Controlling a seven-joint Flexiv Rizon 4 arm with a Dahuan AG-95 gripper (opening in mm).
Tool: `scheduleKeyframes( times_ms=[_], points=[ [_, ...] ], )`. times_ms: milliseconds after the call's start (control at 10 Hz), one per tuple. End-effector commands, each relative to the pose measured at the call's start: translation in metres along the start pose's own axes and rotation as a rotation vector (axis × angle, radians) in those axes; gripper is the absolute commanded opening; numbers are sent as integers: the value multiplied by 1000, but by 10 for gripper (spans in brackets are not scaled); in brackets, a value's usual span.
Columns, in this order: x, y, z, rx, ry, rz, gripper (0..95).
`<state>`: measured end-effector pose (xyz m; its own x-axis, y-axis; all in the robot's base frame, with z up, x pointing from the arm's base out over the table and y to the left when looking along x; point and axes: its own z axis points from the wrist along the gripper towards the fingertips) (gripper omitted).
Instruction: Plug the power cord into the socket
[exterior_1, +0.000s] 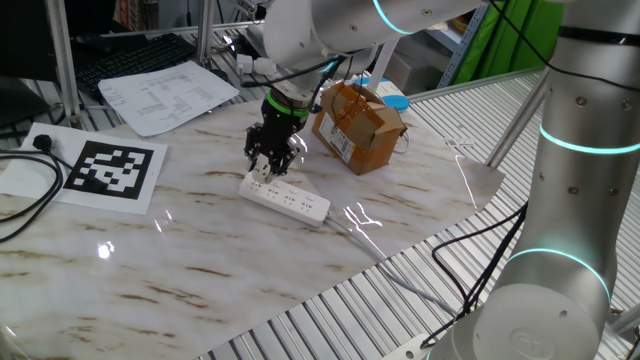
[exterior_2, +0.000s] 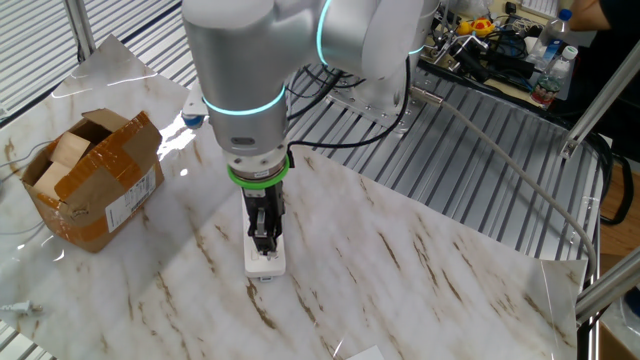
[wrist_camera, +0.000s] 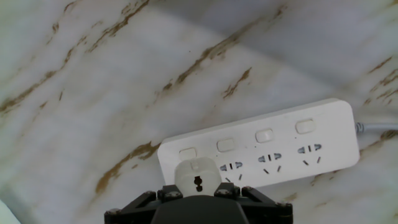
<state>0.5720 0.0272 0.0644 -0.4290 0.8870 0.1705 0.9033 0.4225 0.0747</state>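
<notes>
The socket is a long white power strip (wrist_camera: 280, 134) lying flat on the marble table, also seen in one fixed view (exterior_1: 287, 197) and end-on in the other (exterior_2: 266, 262). My gripper (wrist_camera: 198, 191) is shut on the power cord's small white plug piece (wrist_camera: 198, 177), which has a dark mark on its face. The plug piece sits over the end outlet at the strip's left end in the hand view. I cannot tell whether it is seated or just above. In the fixed views the gripper (exterior_1: 268, 166) (exterior_2: 264, 238) points straight down onto that end of the strip.
A brown cardboard box (exterior_1: 358, 125) (exterior_2: 90, 180) stands just behind the strip. A sheet with a black-and-white marker (exterior_1: 112, 168) and a black cable (exterior_1: 30, 200) lie to the left. The strip's pale cable (exterior_1: 352, 233) runs off toward the table edge.
</notes>
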Motion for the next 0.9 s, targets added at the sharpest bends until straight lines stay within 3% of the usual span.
scheduleKeyframes(
  times_ms=[100,900],
  points=[
    [-1,0,2,-5,-9,-1,0],
    [0,1,4,-1,17,7,0]
  ],
)
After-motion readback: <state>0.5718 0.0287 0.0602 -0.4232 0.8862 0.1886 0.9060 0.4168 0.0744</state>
